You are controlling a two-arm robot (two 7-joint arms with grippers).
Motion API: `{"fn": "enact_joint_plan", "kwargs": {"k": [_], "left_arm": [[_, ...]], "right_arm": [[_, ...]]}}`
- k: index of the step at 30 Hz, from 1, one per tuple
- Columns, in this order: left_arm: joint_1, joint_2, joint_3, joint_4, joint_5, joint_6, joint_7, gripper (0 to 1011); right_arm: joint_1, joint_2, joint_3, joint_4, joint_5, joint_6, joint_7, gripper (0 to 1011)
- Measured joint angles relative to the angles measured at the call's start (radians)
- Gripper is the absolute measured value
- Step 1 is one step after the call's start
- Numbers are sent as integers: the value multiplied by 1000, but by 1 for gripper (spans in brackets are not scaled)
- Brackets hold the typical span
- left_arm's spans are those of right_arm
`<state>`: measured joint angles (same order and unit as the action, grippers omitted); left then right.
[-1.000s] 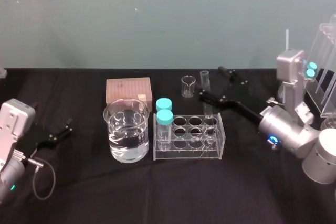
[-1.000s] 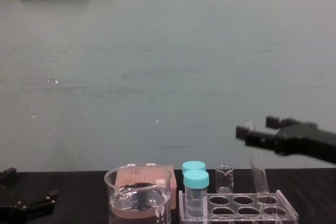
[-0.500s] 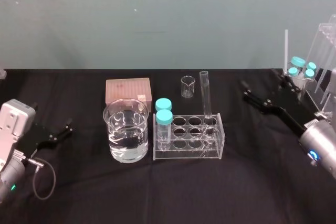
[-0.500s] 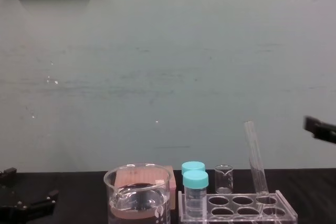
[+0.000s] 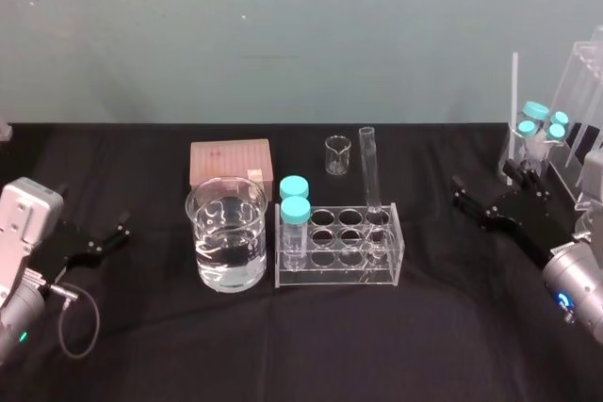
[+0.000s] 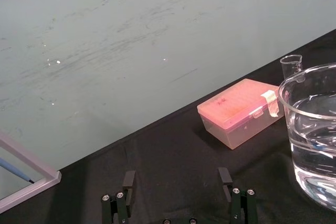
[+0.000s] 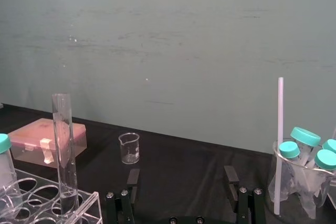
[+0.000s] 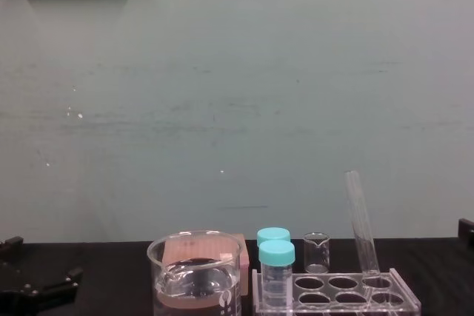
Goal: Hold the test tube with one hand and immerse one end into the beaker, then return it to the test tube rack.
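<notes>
R claw open, empty; test tube at its 9 o'clock, near-vertical in rack. R arm nearer; L claw open, parked.

A lab bench; beaker, test tube rack, 2 capped vials, pink tip box.

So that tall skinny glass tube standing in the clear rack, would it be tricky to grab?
Probably fragile: the test tube looks like thin clear glass, so a hard squeeze might crack it. Smooth and round, it likely slips easily. It leans in the test tube rack, mostly above the plate, so a nudge would probably rock it.
</notes>
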<state>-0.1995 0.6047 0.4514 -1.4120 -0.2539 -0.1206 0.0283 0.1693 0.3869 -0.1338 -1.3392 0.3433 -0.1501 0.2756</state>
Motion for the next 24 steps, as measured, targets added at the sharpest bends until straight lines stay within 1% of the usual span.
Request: {"fn": "enact_joint_plan", "kwargs": {"k": [24], "left_arm": [[0, 0, 0, 0, 0, 0, 0, 1000]], "right_arm": [[-6, 3, 3, -7, 6, -2, -1, 1003]]}}
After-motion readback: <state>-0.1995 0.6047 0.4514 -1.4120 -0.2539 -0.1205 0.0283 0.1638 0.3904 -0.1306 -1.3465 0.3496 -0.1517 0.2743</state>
